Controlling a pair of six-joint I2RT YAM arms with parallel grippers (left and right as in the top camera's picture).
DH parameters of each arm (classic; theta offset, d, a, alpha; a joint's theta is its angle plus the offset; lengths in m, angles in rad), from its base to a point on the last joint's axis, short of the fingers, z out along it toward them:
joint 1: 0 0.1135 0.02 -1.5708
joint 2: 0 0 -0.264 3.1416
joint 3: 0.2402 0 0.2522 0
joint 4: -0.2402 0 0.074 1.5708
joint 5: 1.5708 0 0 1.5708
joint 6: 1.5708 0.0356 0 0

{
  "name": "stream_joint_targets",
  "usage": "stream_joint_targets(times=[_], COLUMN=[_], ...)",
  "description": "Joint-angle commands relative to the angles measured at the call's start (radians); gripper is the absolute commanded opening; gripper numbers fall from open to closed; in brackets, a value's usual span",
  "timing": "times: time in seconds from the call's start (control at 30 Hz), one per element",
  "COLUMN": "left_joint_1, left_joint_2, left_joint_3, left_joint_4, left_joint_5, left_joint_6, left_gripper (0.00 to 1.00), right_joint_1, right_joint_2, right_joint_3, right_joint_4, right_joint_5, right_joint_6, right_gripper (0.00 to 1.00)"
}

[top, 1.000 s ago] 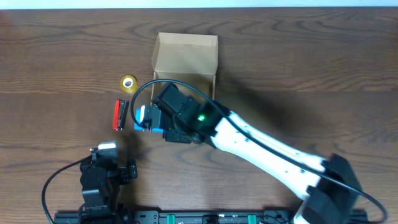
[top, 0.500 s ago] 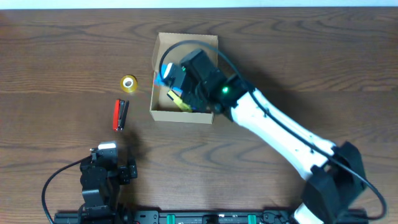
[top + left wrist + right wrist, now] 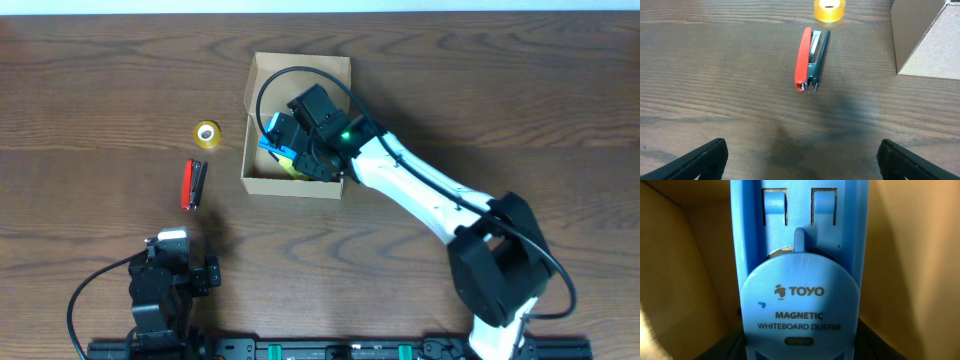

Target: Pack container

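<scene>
The container is a tan cardboard box standing open at the table's middle back; its side wall shows in the left wrist view. My right gripper is inside the box, shut on a blue magnetic whiteboard duster. The duster fills the right wrist view, with the box's inner walls on both sides. A yellow item lies in the box under the gripper. My left gripper is open and empty near the front edge, and its fingers show in the left wrist view.
A red stapler lies left of the box and also shows in the left wrist view. A yellow tape roll lies behind it, also in the left wrist view.
My right gripper carried the blue duster from the table beside the stapler up and back into the box, then settled lower inside it. The left arm has not moved.
</scene>
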Motion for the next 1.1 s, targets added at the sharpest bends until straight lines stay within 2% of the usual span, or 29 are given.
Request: stream_joint_targets(times=[0.0,0.03,0.07,0.2,0.33,0.57,0.77,0.9,1.07], left_joint_1=[0.003,0.003,0.003,0.003,0.003,0.003,0.003,0.003,0.003], left_joint_2=[-0.006,-0.006,-0.006,-0.006,-0.006,-0.006,-0.006,-0.006,-0.006], left_joint_3=[-0.011,-0.011,-0.011,-0.011,-0.011,-0.011,-0.011,-0.011,-0.011], left_joint_4=[0.000,0.000,0.000,0.000,0.000,0.000,0.000,0.000,0.000], left_joint_5=[-0.014,-0.014,-0.014,-0.014,-0.014,-0.014,-0.014,-0.014,-0.014], left_joint_6=[-0.016,-0.016,-0.016,-0.016,-0.016,-0.016,-0.016,-0.016,-0.016], left_gripper=[0.95,0.96,0.95,0.95,0.95,0.95,0.95,0.95,0.95], right_joint_1=[0.002,0.002,0.002,0.002,0.003,0.003,-0.043,-0.094,-0.150], right_joint_2=[0.020,0.023,0.023,0.016,-0.020,-0.176,-0.358,-0.496,-0.746], right_joint_3=[0.017,0.017,0.017,0.019,0.034,0.037,0.025,-0.068,-0.321], right_joint_4=[0.012,0.019,0.024,0.056,0.050,0.011,-0.169,-0.209,-0.126], right_joint_5=[-0.011,-0.011,-0.010,0.009,0.008,-0.013,-0.119,-0.156,-0.148], right_joint_6=[-0.008,-0.007,-0.007,-0.007,-0.001,0.116,0.167,0.193,0.254], right_gripper=[0.59,0.75,0.83,1.00,0.99,0.99,0.99,0.99,0.99])
